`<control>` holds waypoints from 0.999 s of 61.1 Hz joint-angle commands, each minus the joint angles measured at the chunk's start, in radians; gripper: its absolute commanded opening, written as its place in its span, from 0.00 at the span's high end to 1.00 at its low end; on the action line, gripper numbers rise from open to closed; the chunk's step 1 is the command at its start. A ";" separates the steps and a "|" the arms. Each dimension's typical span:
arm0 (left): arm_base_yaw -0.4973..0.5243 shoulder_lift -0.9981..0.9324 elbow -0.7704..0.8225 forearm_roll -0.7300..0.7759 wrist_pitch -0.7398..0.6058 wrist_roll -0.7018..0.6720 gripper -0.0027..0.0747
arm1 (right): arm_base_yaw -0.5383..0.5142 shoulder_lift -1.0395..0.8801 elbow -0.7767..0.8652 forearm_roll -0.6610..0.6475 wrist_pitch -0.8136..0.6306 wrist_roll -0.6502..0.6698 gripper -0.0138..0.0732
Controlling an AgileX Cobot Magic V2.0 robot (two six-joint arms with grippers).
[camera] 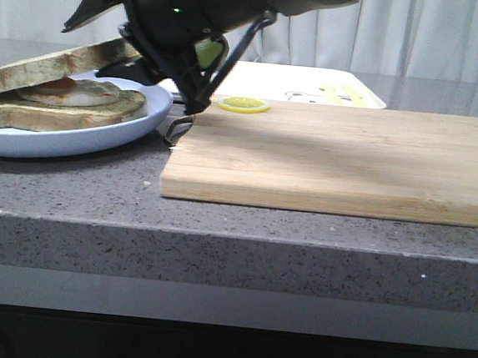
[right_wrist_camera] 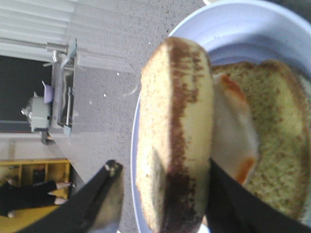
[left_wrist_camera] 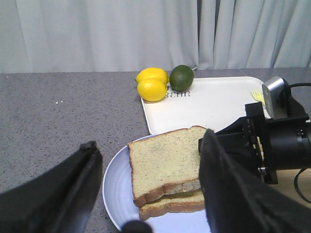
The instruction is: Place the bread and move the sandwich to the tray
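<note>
Nearest us, on the plate (camera: 74, 144), lies the sandwich (camera: 62, 101), long axis running left to right. Our right gripper (right_wrist_camera: 163, 204) has its fingers to either side of the bread (right_wrist_camera: 177, 131); they are opening to let it go. The slice tilts, right edge raised. It looks soft and light; take the crust edges. Left gripper (left_wrist_camera: 150, 189) hovers spread wide. Farther back waits the tray (camera: 314, 85).
</note>
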 commanded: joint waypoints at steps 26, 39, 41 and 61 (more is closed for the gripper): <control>-0.010 0.009 -0.036 0.003 -0.078 0.004 0.40 | -0.249 -0.331 -0.038 -0.576 0.416 0.019 0.32; -0.010 0.009 -0.036 0.003 -0.078 0.004 0.40 | -0.266 -0.510 -0.038 -1.087 0.520 0.239 0.32; -0.010 0.009 -0.036 0.003 -0.078 0.004 0.40 | -0.266 -0.540 -0.038 -1.164 0.537 0.279 0.32; -0.010 0.009 -0.036 0.003 -0.078 0.004 0.40 | -0.266 -0.824 0.065 -1.421 0.546 0.380 0.32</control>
